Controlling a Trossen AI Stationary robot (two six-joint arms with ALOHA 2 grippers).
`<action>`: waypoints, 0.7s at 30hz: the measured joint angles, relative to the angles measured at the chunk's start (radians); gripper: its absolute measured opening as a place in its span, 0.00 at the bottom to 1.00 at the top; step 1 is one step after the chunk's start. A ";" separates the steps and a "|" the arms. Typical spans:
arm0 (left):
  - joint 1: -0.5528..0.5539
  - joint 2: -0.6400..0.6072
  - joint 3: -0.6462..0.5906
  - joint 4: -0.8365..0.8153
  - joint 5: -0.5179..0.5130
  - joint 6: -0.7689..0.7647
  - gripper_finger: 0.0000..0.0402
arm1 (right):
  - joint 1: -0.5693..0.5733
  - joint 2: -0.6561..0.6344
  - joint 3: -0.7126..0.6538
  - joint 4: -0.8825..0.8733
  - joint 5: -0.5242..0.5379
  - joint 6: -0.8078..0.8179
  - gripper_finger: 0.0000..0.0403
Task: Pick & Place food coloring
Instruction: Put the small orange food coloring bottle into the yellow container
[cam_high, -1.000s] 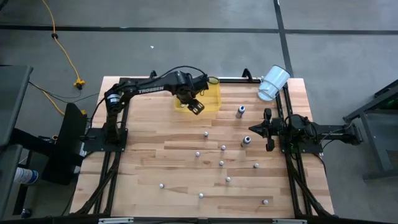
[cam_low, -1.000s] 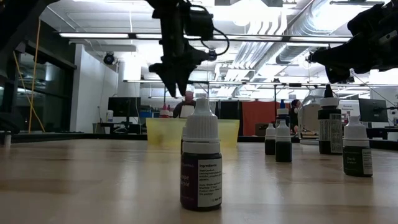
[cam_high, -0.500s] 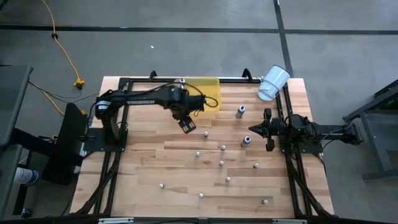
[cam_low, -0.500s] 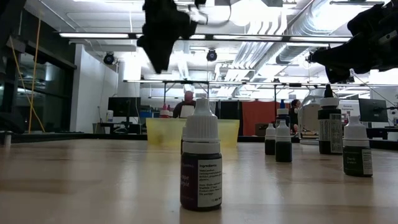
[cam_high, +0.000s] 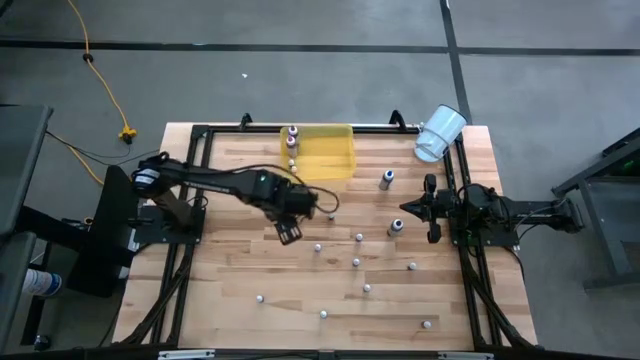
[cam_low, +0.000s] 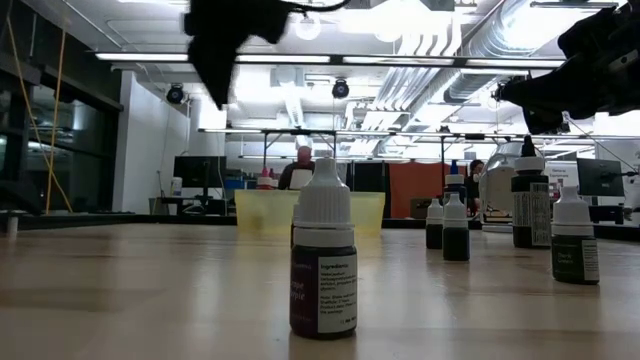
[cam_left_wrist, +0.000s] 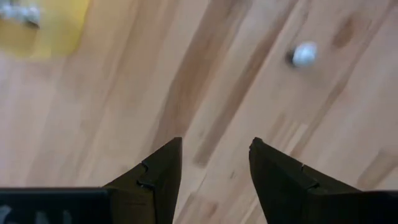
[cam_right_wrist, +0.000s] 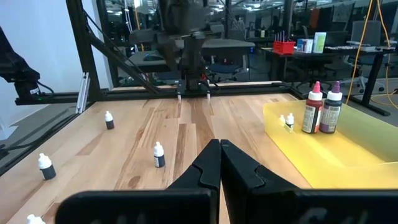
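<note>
Several tiny food coloring bottles stand scattered on the wooden table, among them one (cam_high: 332, 214) and another (cam_high: 318, 246). Two taller ones stand nearer the right arm (cam_high: 387, 179) (cam_high: 397, 226). The yellow tray (cam_high: 335, 160) holds a red bottle (cam_right_wrist: 313, 109), a purple one (cam_right_wrist: 332, 107) and two tiny ones (cam_right_wrist: 289, 120), all upright. My left gripper (cam_high: 288, 232) hovers open over bare wood, between the tray and the scattered bottles; a white-capped bottle (cam_left_wrist: 303, 54) lies ahead of its fingers. My right gripper (cam_high: 432, 210) waits shut at the table's right side.
A white plastic cup (cam_high: 440, 133) lies on its side at the far right corner. A dark-bodied bottle (cam_low: 323, 265) stands close to the low camera. Black frame rails run along the table's left, far and right sides. Bare wood lies to the left of the scattered bottles.
My left gripper has swung from above the yellow tray toward the table's near edge and a little left, now standing over bare wood. The tray, which the arm covered before, now shows its bottles. The right arm has kept still.
</note>
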 joint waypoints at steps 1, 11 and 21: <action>-0.012 -0.009 -0.016 -0.014 0.003 -0.010 0.44 | 0.000 0.000 0.000 0.000 0.000 0.000 0.00; -0.130 -0.104 -0.139 0.032 0.009 -0.176 0.44 | 0.000 0.011 0.000 0.000 -0.001 0.000 0.00; -0.279 -0.157 -0.179 -0.018 0.007 -0.529 0.44 | 0.000 0.028 0.000 0.000 0.000 0.000 0.00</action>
